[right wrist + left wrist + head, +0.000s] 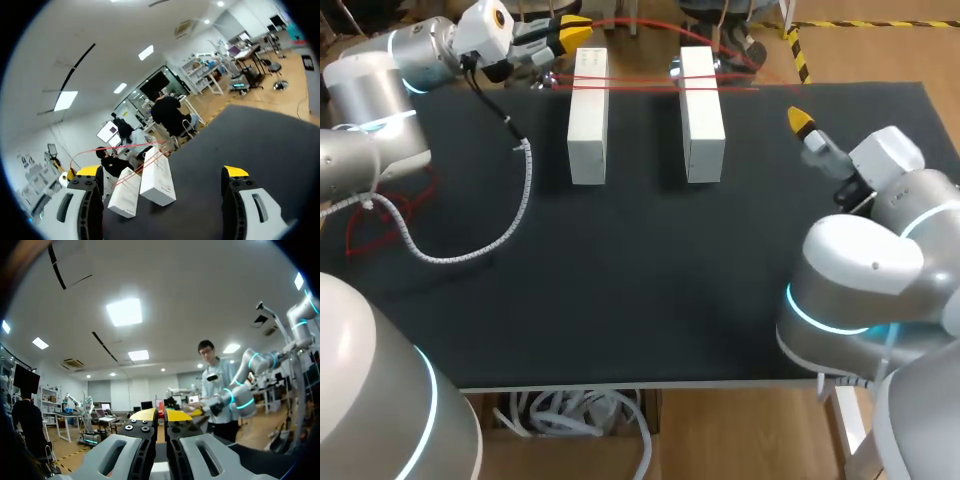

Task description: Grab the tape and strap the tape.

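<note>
Left gripper (572,31) is pinched tight, a red sliver caught between its yellow tips: it has the tape (640,86). From those jaws the tape runs out ahead as thin red strands, lying across the far ends of the two white blocks (587,110), with one loop arching above them. Faint print on a block top, too small to read. My right gripper (161,172) stands wide open, gripping nothing, with the blocks and tape well ahead of it.
</note>
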Controlling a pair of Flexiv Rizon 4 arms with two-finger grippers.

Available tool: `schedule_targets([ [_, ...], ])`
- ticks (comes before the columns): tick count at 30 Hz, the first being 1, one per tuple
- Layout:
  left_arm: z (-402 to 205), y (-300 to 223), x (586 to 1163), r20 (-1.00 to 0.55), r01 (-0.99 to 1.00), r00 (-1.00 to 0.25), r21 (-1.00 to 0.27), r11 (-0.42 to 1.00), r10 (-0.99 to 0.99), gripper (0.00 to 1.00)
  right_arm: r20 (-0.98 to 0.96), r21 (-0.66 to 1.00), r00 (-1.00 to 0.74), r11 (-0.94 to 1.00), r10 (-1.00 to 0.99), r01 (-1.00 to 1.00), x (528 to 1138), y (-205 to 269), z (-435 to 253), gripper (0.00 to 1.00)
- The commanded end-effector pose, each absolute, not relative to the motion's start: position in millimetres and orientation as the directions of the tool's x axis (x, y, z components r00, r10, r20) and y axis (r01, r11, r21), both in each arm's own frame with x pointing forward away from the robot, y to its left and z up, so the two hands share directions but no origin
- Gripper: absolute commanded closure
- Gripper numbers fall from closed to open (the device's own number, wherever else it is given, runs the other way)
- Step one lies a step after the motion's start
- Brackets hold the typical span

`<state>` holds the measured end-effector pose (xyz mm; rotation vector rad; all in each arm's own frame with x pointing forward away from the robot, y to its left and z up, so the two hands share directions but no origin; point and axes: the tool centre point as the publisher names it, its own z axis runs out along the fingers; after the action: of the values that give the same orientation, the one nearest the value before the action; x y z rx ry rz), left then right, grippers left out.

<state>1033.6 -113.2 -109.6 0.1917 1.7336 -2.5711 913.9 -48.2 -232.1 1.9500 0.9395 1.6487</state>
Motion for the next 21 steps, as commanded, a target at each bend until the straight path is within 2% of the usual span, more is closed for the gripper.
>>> schedule_targets([
  [1, -110.8, -112.8, 1034.6, -0.123, 0.098, -0.991, -0.920, -0.379, 0.043, 1.00, 0.769, 0.457, 0.327, -0.830, 0.550, 0.320, 915.2, -47.0, -226.4, 0.00],
  [15, -110.8, -112.8, 1034.6, -0.123, 0.098, -0.991, -0.920, -0.379, 0.043, 1.00, 0.769, 0.457, 0.327, -0.830, 0.550, 0.320, 915.2, -47.0, -226.4, 0.00],
  [21, -110.8, -112.8, 1034.6, -0.123, 0.098, -0.991, -0.920, -0.379, 0.043, 1.00, 0.913, 0.228, 0.322, -0.967, 0.252, 0.110, 915.3, -41.4, -228.1, 0.00],
])
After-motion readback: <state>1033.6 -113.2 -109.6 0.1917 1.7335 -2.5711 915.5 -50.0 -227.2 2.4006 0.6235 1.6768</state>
